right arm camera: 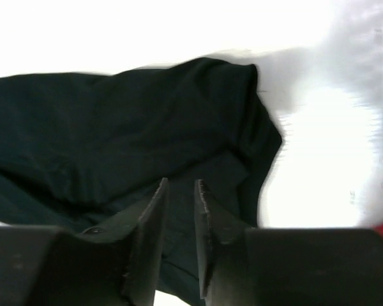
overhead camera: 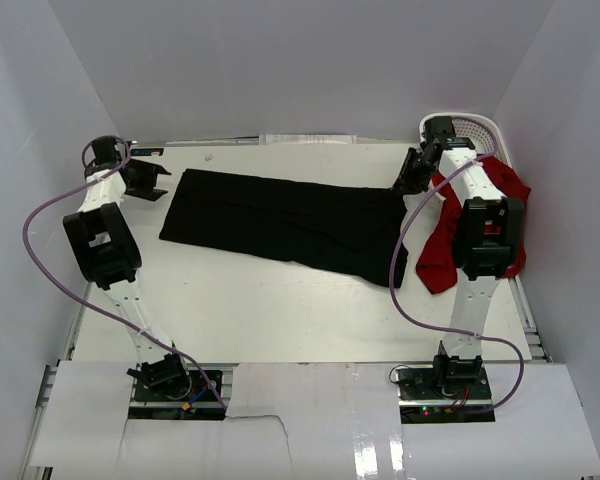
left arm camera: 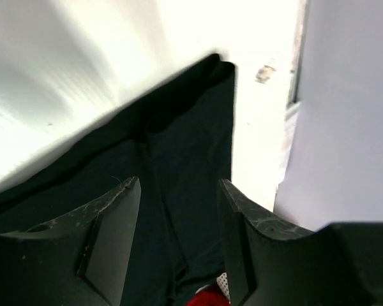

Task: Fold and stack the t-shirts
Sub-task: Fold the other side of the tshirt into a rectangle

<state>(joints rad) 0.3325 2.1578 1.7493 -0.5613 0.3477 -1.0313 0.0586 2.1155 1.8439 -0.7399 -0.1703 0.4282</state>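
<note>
The black t-shirt lies folded into a long band across the middle of the table. It also shows in the left wrist view and the right wrist view. The red t-shirt hangs crumpled at the right, partly behind the right arm. My left gripper is open and empty just off the black shirt's left end; its jaws stand wide apart. My right gripper hovers over the shirt's right end, its jaws only narrowly apart with nothing between them.
The white lattice basket stands in the far right corner, with the red shirt draped over its edge. White walls close in the table on the left, back and right. Purple cables loop from both arms.
</note>
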